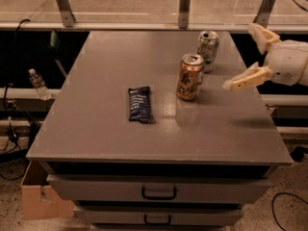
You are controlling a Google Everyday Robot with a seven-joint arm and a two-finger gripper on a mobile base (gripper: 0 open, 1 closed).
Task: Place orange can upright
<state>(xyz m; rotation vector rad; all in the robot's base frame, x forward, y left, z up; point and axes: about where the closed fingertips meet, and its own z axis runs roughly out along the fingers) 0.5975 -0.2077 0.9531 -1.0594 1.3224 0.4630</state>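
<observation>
Pincer (pixel 238 57): I see it spread wide at 3 o'clock of the orange can (pixel 190 77), apart from it, by the right edge of the bench (pixel 106 71), holding nothing.
Orange can: upright on the bench, toward 2 o'clock of its centre, silver top up.
White and green can (pixel 208 44): upright, just beside the orange can at its 1 o'clock.
Snack wrapper (pixel 140 104): I see it lying flat at the orange can's 8 o'clock, apart.
</observation>
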